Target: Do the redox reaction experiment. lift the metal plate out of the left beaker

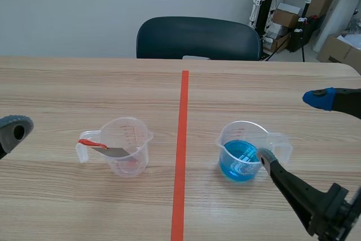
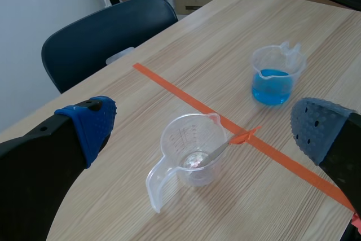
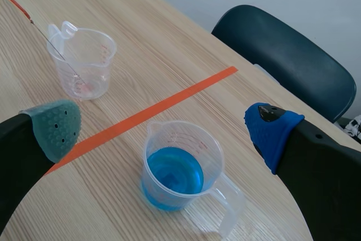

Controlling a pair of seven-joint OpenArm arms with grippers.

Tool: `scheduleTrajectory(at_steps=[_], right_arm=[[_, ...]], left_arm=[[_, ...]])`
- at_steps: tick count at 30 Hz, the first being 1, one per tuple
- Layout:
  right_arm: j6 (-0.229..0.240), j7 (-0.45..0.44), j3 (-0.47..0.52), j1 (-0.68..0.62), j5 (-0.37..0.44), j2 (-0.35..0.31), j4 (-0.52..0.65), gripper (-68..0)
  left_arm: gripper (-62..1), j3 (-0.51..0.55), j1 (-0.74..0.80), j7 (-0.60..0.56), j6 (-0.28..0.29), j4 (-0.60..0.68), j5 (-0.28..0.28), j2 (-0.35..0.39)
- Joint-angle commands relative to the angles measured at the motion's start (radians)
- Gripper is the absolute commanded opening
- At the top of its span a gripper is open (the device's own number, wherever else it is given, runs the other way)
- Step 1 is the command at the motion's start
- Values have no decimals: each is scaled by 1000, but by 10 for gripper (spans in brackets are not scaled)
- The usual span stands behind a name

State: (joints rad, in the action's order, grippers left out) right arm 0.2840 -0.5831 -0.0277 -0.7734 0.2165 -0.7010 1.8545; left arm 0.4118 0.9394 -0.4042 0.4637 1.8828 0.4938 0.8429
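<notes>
At desk's left edge, left gripper (image 2: 203,131) spread wide, holding nothing. Just ahead, metal plate (image 1: 111,151) leaning in left beaker (image 1: 131,146), long axis slanted, red tip over rim toward that edge. Likely left arm's job. Beyond tape, right gripper (image 3: 162,131) likewise open by right beaker (image 1: 242,159).

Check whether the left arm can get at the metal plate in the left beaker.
Probably yes. The left gripper is open, with the left beaker ahead of its fingers. The metal plate leans with its red end over the rim, and nothing stands between.
</notes>
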Motion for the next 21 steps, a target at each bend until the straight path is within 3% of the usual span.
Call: scheduleTrajectory(at_steps=[1,7,11,21], right_arm=[[0,-26,11,9,11,-2,15,-69],[-6,-52,11,9,11,-2,15,-69],[-8,-52,11,9,10,-3,15,-69],[-8,-52,11,9,-11,-3,15,-69]], left_arm=[[14,-4,7,-18,-2,11,11,3],[14,-4,8,-18,-2,12,7,3],[14,-4,7,-18,-2,12,-32,3],[14,-4,7,-18,-2,12,-19,3]])
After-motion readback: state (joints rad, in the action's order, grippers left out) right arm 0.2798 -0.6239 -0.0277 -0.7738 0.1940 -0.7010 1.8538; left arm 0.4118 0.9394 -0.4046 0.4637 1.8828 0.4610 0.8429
